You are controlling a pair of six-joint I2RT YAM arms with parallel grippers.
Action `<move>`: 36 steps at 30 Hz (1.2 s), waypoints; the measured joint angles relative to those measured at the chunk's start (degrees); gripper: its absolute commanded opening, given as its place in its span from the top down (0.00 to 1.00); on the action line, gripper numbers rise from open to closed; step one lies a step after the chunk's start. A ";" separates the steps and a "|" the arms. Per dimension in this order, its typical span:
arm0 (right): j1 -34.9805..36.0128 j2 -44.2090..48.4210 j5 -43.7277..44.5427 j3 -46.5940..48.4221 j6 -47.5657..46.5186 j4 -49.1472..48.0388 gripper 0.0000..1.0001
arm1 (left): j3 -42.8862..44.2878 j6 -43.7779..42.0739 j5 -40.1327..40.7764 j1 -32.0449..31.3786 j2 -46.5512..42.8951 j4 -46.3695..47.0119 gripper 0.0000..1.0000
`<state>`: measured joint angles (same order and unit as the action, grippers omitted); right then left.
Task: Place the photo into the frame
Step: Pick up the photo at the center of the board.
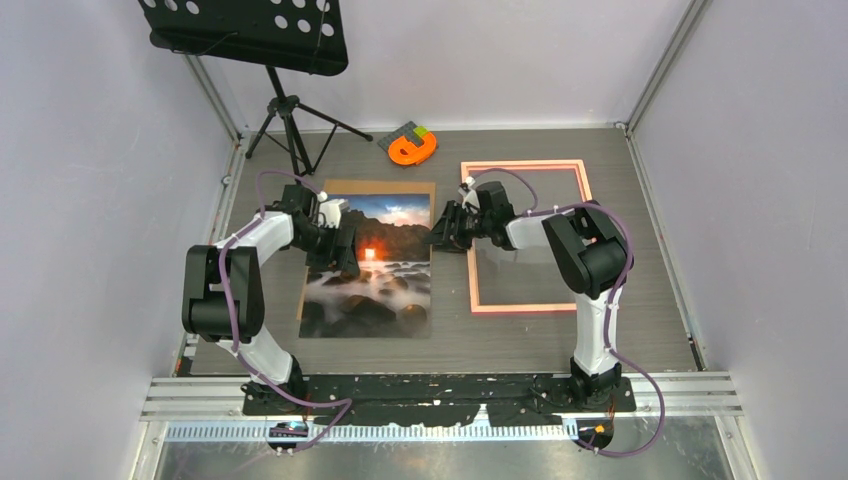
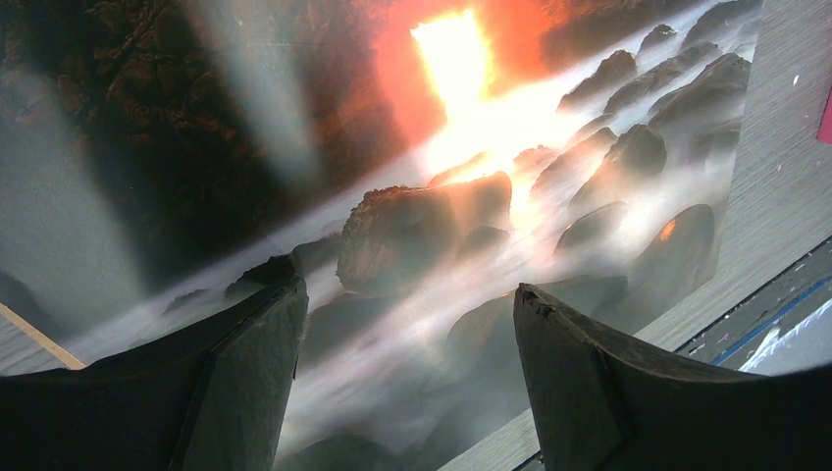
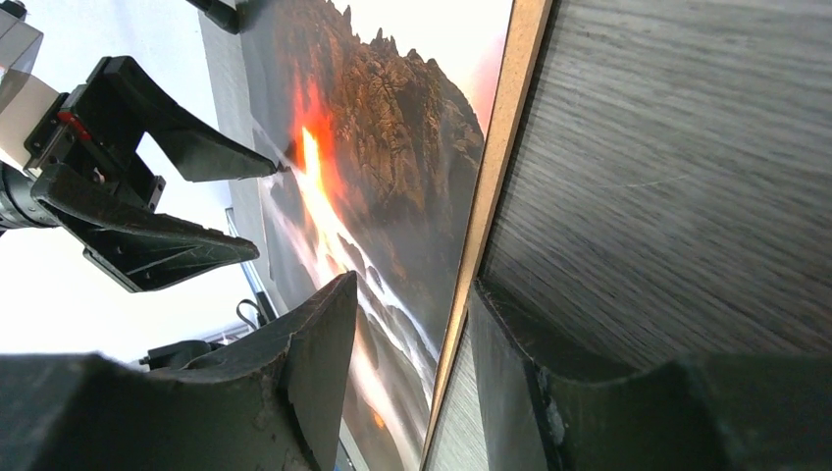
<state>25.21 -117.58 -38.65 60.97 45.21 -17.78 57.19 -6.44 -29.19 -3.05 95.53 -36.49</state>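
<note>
No readable text, label or number — on anything.

The right arm (image 1: 520,228) overhangs the frame's (image 1: 530,309) upper half.

dark orange-lit photo (image 1: 375,290), salmon-pink frame (image 1: 520,165)

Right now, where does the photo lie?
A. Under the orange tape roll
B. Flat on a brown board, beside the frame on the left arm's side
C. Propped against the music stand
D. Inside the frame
B: the top view shows the photo lying flat on the brown board, to the left of the frame, whose border holds no print.
</note>
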 measured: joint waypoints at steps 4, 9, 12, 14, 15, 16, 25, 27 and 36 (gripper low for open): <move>0.24 0.26 0.61 0.42 -0.94 1.38 0.47 | 0.00 0.00 -0.17 -0.02 0.00 -0.02 0.21; 0.37 0.33 0.70 1.11 -1.81 2.84 0.47 | 0.04 -0.02 -0.79 -1.16 0.11 -0.33 0.21; 0.46 0.33 0.72 1.55 -2.34 3.63 0.47 | 0.59 -0.07 -1.38 -2.97 0.42 -0.74 0.20; 0.46 0.31 0.68 1.73 -2.69 3.93 0.47 | 0.83 -0.09 -2.40 -3.96 0.42 -0.76 0.20; 0.46 0.31 0.68 1.79 -2.89 4.09 0.47 | 0.87 -0.13 -2.99 -4.37 0.42 -0.76 0.20; 0.46 0.28 0.66 1.84 -3.04 4.15 0.47 | 0.87 -0.15 -3.48 -4.59 0.39 -0.85 0.20; 0.35 0.31 0.46 1.88 -4.37 4.37 0.47 | 0.87 -0.50 1.16 -4.24 -5.38 -2.16 0.15; 0.15 0.31 0.42 1.88 -4.57 4.35 0.47 | 0.87 -0.48 3.96 -3.58 -6.95 -2.23 0.15; 0.07 0.33 0.13 1.88 -5.27 4.48 0.47 | 0.87 0.04 14.16 -0.72 -7.02 -6.16 0.17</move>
<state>25.28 -117.25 -38.52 62.85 39.94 -13.30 58.06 -6.39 -15.03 -3.77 88.51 -42.65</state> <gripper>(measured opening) 0.525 0.838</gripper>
